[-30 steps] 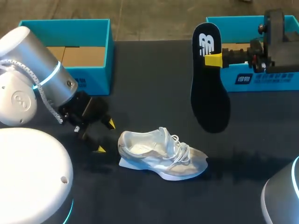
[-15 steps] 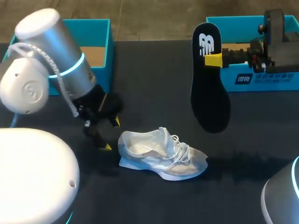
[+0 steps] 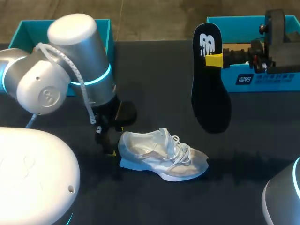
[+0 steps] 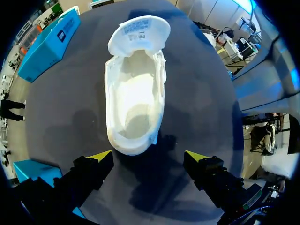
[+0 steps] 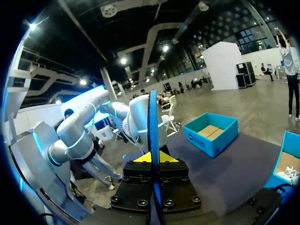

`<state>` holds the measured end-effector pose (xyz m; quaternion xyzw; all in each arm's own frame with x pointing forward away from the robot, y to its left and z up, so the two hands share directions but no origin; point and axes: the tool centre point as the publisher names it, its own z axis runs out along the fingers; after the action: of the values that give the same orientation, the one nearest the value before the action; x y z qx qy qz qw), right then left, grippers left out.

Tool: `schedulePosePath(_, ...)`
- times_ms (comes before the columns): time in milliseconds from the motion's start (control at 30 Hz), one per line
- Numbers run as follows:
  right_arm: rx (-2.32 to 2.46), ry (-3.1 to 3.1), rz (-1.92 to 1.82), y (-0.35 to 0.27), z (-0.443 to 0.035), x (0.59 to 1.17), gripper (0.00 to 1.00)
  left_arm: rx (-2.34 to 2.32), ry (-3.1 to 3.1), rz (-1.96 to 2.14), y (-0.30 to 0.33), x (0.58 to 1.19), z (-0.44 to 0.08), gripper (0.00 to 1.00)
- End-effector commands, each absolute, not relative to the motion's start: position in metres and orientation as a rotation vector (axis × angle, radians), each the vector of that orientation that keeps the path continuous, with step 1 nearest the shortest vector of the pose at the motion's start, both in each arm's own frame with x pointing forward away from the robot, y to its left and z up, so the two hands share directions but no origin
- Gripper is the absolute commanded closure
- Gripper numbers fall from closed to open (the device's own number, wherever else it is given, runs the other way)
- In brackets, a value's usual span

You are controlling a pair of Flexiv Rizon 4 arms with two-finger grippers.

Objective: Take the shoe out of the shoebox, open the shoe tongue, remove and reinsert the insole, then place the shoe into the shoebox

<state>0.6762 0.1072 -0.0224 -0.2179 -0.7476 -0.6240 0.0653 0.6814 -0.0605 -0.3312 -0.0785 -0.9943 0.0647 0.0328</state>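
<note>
The left gripper (image 4: 149, 155) hovers with fingers spread just behind the heel of the white sneaker (image 3: 161, 154) on the black table (image 3: 154, 79), probably to steady it, while the right gripper (image 3: 214, 60) pinches the black insole (image 3: 210, 103) aloft, clear for reinsertion.

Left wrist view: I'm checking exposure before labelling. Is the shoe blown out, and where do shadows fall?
Left wrist view: the shoe's inside glares near white; dark shadows lie on the table by its heel, between the fingers of the open left gripper. Head view: the shoe is evenly lit, with a soft shadow on the table to its right.
</note>
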Motion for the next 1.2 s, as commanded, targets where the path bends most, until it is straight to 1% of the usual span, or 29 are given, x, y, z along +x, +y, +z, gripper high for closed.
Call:
schedulePosePath(33, -0.660, -2.258, -1.876, 0.110, -0.022, 0.678, 1.00, -0.227, -3.080, 0.043, -0.071, 0.683, -0.336, 0.00)
schedulePosePath(167, -0.660, -2.258, -1.876, 0.110, -0.022, 0.678, 1.00, -0.219, -3.075, 0.042, -0.072, 0.686, -0.338, 0.00)
schedulePosePath(367, -0.660, -2.258, -1.876, 0.110, -0.022, 0.678, 1.00, -0.233, -3.093, 0.095, -0.078, 0.688, -0.321, 0.00)
schedulePosePath(733, -0.660, -2.258, -1.876, 0.110, -0.022, 0.678, 1.00, -0.265, -3.110, 0.135, -0.120, 0.698, -0.303, 0.00)
schedulePosePath(1200, -0.660, -2.258, -1.876, 0.110, -0.022, 0.678, 1.00, -0.214, -3.103, 0.141, -0.150, 0.715, -0.314, 0.00)
